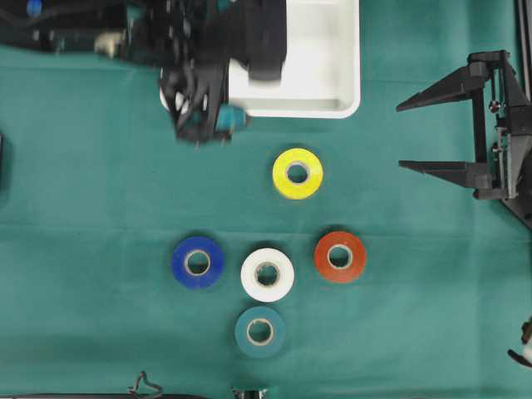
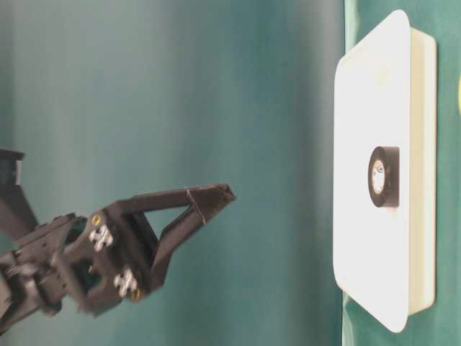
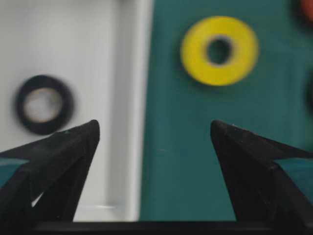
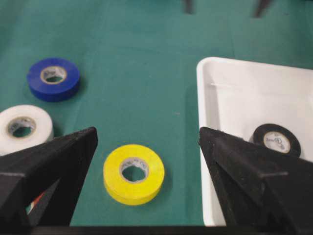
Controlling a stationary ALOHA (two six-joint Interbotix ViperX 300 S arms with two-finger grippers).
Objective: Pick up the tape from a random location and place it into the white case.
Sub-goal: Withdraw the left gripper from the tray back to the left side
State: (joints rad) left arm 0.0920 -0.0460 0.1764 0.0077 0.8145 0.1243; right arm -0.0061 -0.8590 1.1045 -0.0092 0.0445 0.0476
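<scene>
The white case [image 1: 332, 75] lies at the top centre. A black tape roll [image 3: 44, 104] lies inside it; it also shows in the right wrist view [image 4: 276, 139] and the table-level view [image 2: 384, 176], and my left arm hides it from overhead. My left gripper [image 1: 218, 116] is open and empty, raised over the case's near rim [image 3: 132, 98]. A yellow roll [image 1: 298, 173] lies just outside the case. Blue [image 1: 198, 262], white [image 1: 268, 274], red [image 1: 340, 256] and teal [image 1: 260, 331] rolls lie nearer the front. My right gripper [image 1: 416, 133] is open and empty at the right, facing the yellow roll [image 4: 134, 173].
The green cloth [image 1: 100, 208] covers the table. The left arm's body covers the case's left part from above. The rolls on the cloth sit close together, with the white roll [image 4: 24, 128] between the blue roll [image 4: 53, 78] and the red one.
</scene>
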